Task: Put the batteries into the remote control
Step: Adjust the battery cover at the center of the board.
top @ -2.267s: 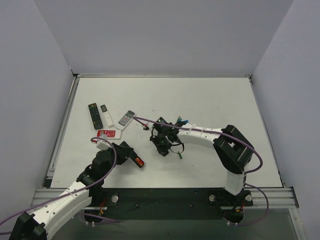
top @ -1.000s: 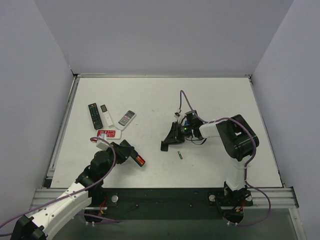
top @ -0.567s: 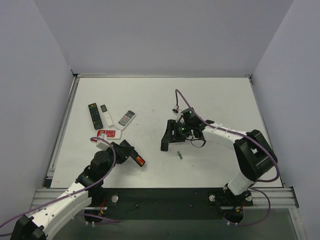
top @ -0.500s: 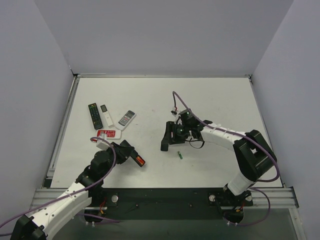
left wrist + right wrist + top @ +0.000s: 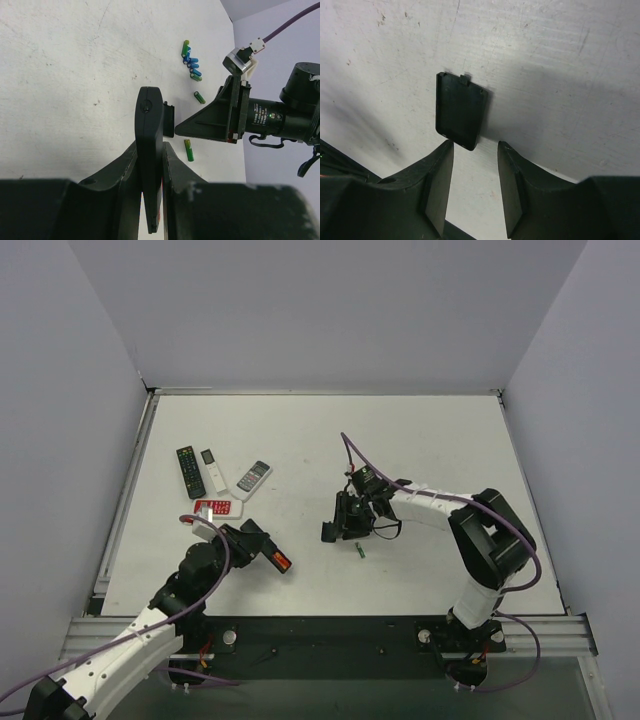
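My left gripper (image 5: 262, 552) is shut on the slim black remote control (image 5: 272, 559) and holds it on edge above the table; orange-red batteries (image 5: 281, 564) show in its end. In the left wrist view the remote (image 5: 149, 145) stands edge-on between my fingers. My right gripper (image 5: 336, 528) is open and empty, tips down at the small black cover piece (image 5: 327, 535). In the right wrist view the cover (image 5: 461, 111) lies flat just beyond my open fingers (image 5: 440, 180). One green battery (image 5: 361, 549) lies loose beside the right gripper.
Blue and green batteries (image 5: 191, 62) lie in a cluster behind the right gripper, with two more green ones (image 5: 199, 97) nearer. A black buttoned remote (image 5: 189, 471), a white remote (image 5: 212, 470), a grey one (image 5: 253, 477) and a red-and-white one (image 5: 213, 508) lie at the left.
The right arm has swung and re-posed its elbow and wrist while its gripper stayed low at the cover piece. The left arm and the remote have not moved.
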